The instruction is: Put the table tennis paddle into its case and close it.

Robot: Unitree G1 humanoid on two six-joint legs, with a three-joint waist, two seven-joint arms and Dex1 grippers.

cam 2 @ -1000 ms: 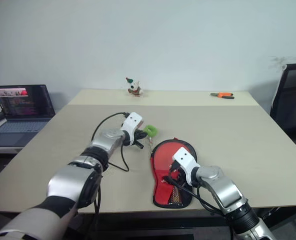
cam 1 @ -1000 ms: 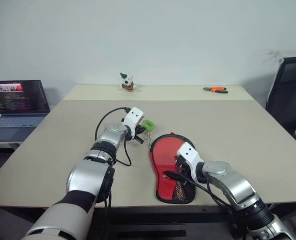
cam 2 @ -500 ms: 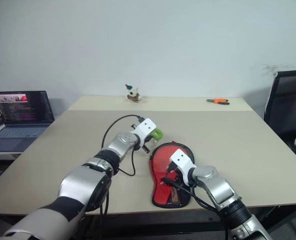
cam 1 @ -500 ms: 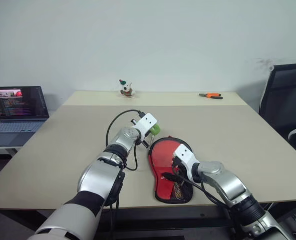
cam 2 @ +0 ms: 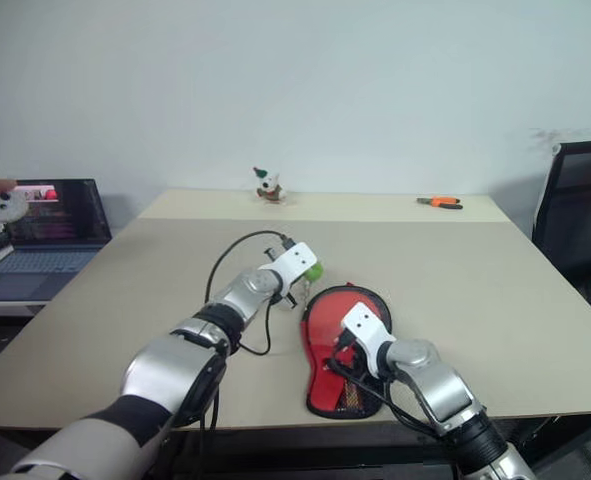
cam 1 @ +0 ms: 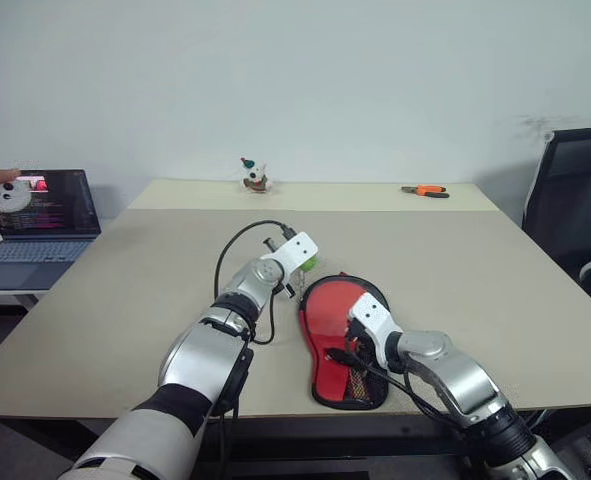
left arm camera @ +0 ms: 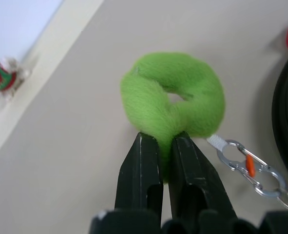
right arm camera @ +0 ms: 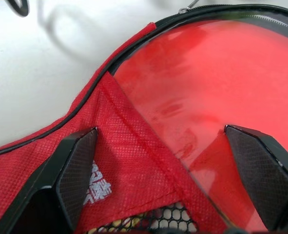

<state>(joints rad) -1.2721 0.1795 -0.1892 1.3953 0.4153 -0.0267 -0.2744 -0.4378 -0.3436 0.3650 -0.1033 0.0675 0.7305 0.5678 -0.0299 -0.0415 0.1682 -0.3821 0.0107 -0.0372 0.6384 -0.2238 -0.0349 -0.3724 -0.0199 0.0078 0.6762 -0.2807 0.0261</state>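
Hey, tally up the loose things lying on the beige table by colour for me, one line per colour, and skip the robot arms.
Red: 2, round red rubber paddle and red-and-black fabric zip case
Lime green: 1, fluffy ring fob
Orange: 1, orange-handled pliers
White: 1, small figurine
Total: 5

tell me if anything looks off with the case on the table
The case still is open, though its cover lies flat over the paddle, whose red face shows through the clear window. The left claw pinches the green fob; the right claw is spread over the cover.
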